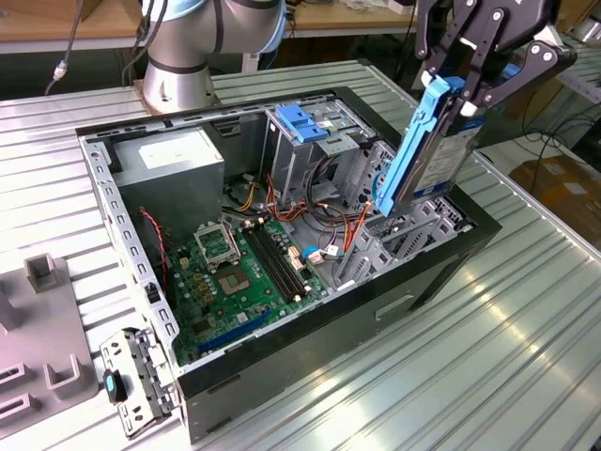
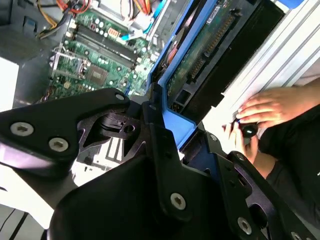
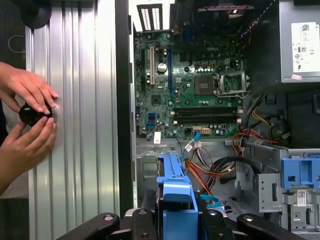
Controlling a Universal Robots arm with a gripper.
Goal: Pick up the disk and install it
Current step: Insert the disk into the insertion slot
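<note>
Ribbed metal table [image 1: 470,366] carries everything. On it lies an open computer case [image 1: 310,362] with its side panel off and its cavity facing up. Inside, a grey power supply [image 1: 174,169] sits in the far corner on the exterior view's left. A green motherboard [image 1: 235,272] covers the floor, and a grey drive cage [image 1: 310,150] with a blue handle stands by the far wall.

The disk [image 1: 427,155], in its blue frame, hangs tilted over the case's corner on the exterior view's right. Its upper end is high and its lower end dips toward the grey bay brackets [image 1: 394,242]; whether it touches them I cannot tell. The jaws are closed onto the disk's upper end, pinching the frame from both sides.

Trouble would most likely come from that tilt. If the lower corner meets a bracket edge rather than the slot, the disk could wedge or twist in the grip. Orange and red cables [image 1: 357,225] loop just beside the lower end and might get trapped beneath it.

The case's black rim runs close along the disk's outer side, so room looks tight there, while the space above the case is open. In the first wrist view, a person's hands [image 3: 27,87] rest on the table outside the case wall, around a small black object [image 3: 32,114], well apart from the disk.
</note>
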